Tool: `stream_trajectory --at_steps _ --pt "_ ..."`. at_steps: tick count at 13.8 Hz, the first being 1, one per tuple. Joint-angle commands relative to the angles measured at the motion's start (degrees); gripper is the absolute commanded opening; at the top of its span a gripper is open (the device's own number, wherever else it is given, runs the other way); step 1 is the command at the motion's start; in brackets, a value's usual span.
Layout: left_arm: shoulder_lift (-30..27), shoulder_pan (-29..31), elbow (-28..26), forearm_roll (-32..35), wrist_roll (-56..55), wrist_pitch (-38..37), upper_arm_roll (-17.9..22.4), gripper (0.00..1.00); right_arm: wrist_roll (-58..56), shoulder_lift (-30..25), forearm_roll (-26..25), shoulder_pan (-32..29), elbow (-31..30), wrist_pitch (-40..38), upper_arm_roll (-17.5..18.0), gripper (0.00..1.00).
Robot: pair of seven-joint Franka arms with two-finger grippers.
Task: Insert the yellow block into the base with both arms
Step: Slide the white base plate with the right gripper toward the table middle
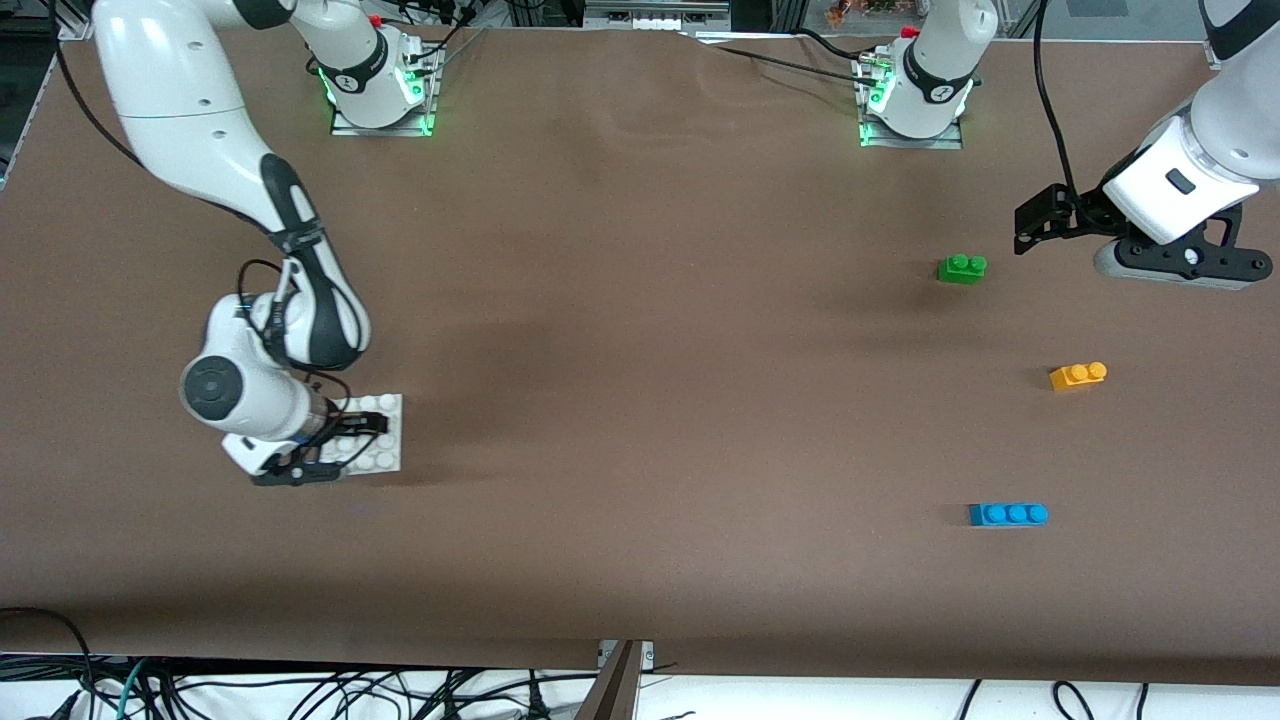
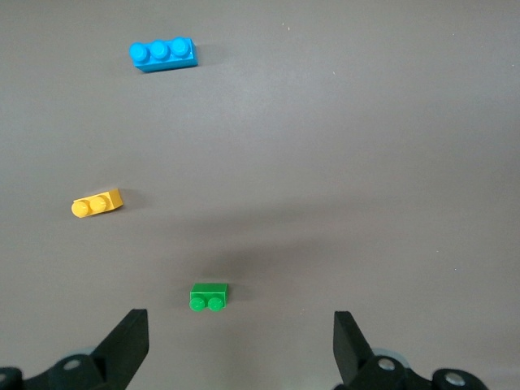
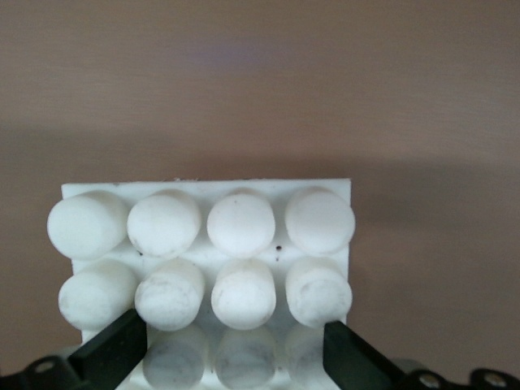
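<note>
We see the right gripper [image 1: 345, 440] low at the white base [image 1: 385, 455] near the right arm's end of the table, its fingers [image 3: 110, 357] spread over the plate's studded rows; in the right wrist view they are over the plate without visibly pressing on it, so we judge the base not yet clamped. The left gripper [image 1: 1040, 225] hangs in the air at the left arm's end of the table, fingers [image 2: 126, 345] wide apart and holding nothing, with the green brick [image 1: 962, 268] on the table below it. The yellow block [image 1: 1078, 376] lies on the brown table [image 1: 640, 350], nearer the front camera than the green brick and farther from it than the blue brick [image 1: 1008, 514], well apart from the base.

We judge the main risks to be these: the left gripper closing on the green brick beneath it instead of the yellow block, since the two are alike in shape; the small yellow block skidding or twisting as the fingers shut; and the base sliding or tipping if the right gripper pinches only its edge, which would spoil the stud alignment when the block is pressed down.

No containers are in view; the base's visible studs carry nothing.
</note>
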Motion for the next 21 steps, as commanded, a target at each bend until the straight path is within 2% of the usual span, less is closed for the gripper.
stream_trajectory --at_steps 1,5,9,17,21 --pt "0.43 -0.54 1.39 0.74 -0.68 -0.85 0.24 1.0 8.9 2.33 1.04 4.89 -0.16 3.38 0.26 1.0" --pt "0.43 -0.62 1.39 0.48 -0.59 -0.94 0.16 1.0 21.14 3.38 1.04 13.78 3.09 3.38 0.26 1.0" --pt "0.43 -0.45 1.39 0.48 -0.68 -0.94 0.25 1.0 27.56 4.0 1.3 19.32 5.98 3.29 0.26 1.0" --pt "0.43 -0.27 1.39 0.39 -1.47 -0.94 0.68 1.0 39.52 9.79 1.13 29.43 15.04 3.47 0.17 1.0" --pt "0.43 -0.27 1.39 0.39 -1.47 -0.94 0.51 1.0 43.13 11.64 1.13 32.33 18.29 3.47 0.17 1.0"
